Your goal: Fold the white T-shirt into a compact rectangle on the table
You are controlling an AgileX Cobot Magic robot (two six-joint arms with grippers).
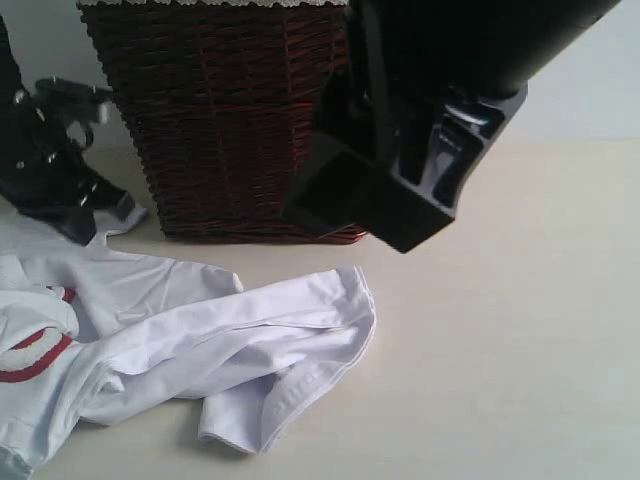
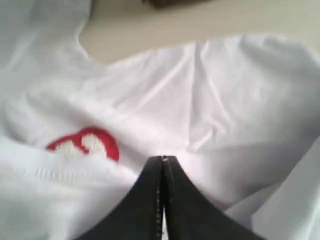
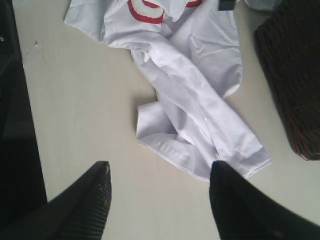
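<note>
The white T-shirt (image 1: 180, 340) lies crumpled on the table (image 1: 500, 350), its red-outlined lettering (image 1: 35, 355) at the left edge of the exterior view. A long bunched part runs right and ends in a hemmed edge (image 1: 300, 385). My left gripper (image 2: 162, 159) is shut, its tips empty above the shirt fabric (image 2: 215, 100) beside the lettering (image 2: 87, 145); in the exterior view the left gripper (image 1: 95, 205) is at the shirt's far left corner. My right gripper (image 3: 157, 172) is open above bare table, one finger (image 3: 235, 200) overlapping the shirt's hemmed end (image 3: 200, 155).
A dark brown wicker basket (image 1: 220, 120) stands at the back, just behind the shirt; it also shows as the wicker basket (image 3: 295, 85) in the right wrist view. The right arm's black body (image 1: 420, 120) hangs over the basket's right side. Bare table spreads to the right.
</note>
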